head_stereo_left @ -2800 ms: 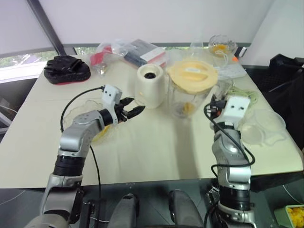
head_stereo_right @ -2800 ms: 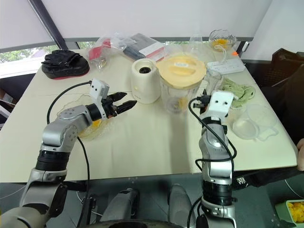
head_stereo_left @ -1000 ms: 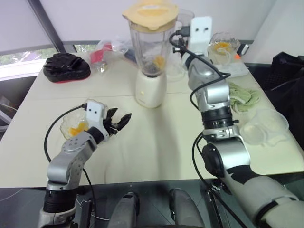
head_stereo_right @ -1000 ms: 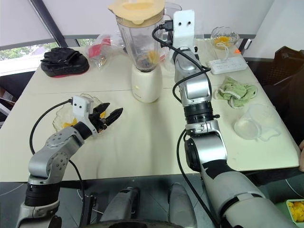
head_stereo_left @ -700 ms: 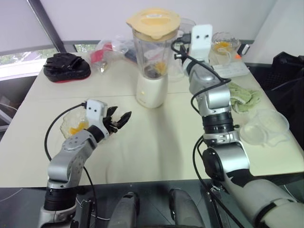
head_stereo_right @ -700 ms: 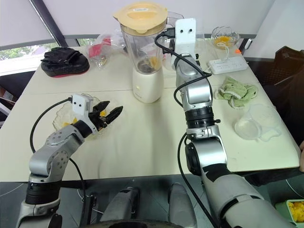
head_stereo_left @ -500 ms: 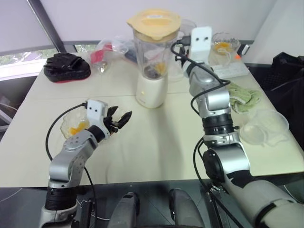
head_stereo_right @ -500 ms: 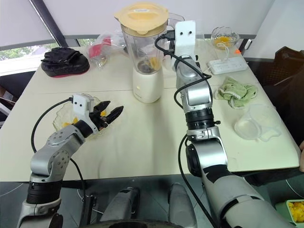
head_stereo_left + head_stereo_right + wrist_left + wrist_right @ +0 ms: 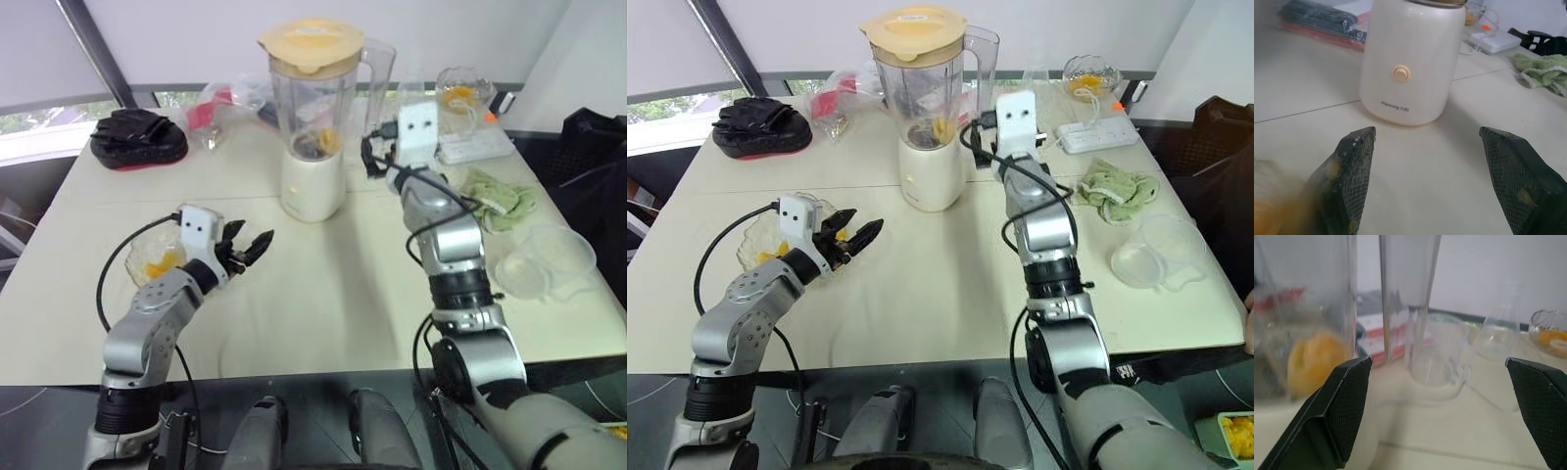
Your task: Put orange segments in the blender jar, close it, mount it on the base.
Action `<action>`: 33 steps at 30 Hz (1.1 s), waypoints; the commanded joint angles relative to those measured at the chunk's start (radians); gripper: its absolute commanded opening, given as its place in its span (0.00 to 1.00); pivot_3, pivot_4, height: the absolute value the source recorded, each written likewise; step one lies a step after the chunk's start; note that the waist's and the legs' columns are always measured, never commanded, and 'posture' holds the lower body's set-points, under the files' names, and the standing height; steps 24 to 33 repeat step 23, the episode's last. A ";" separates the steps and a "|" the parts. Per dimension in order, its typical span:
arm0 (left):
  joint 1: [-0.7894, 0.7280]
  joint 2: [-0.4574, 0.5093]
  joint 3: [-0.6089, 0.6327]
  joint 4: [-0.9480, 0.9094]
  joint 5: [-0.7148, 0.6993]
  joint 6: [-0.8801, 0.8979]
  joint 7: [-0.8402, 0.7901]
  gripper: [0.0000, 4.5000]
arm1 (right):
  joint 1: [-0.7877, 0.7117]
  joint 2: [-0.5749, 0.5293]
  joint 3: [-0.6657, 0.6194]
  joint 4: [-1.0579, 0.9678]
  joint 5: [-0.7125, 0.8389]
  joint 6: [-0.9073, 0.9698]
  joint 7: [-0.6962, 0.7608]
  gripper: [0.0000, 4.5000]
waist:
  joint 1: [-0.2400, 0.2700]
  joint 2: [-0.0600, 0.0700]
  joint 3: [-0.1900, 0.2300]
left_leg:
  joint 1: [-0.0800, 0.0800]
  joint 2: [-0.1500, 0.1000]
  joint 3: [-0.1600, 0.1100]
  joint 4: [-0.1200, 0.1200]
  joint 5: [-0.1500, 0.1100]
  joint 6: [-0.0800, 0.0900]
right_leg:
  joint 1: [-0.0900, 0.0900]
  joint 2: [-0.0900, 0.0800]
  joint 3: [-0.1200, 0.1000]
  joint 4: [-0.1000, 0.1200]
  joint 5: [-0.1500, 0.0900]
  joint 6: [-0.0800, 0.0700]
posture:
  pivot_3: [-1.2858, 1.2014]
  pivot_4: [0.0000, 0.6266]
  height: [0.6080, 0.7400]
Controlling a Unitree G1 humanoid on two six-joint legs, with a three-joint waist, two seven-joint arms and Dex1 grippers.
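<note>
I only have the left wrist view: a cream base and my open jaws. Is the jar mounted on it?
Observer: Yes, the blender jar sits on the base.
Operator: Lid on?
Observer: Yes, a cream-yellow lid covers it.
Operator: Any fruit inside?
Observer: Orange segments lie at the jar's bottom.
Operator: And the right gripper?
Observer: The right gripper is open beside the jar's handle, holding nothing.
</note>
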 commanded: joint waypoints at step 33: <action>0.029 0.084 0.063 -0.157 -0.077 0.022 -0.018 0.79 | 0.589 -0.380 -0.079 -0.532 0.273 -0.089 0.591 0.99 | -0.003 -0.001 0.000 | 0.006 0.005 0.000 0.001 0.000 0.000 | 0.006 0.005 0.000 0.000 0.002 -0.003 | 0.52 0.24 1.00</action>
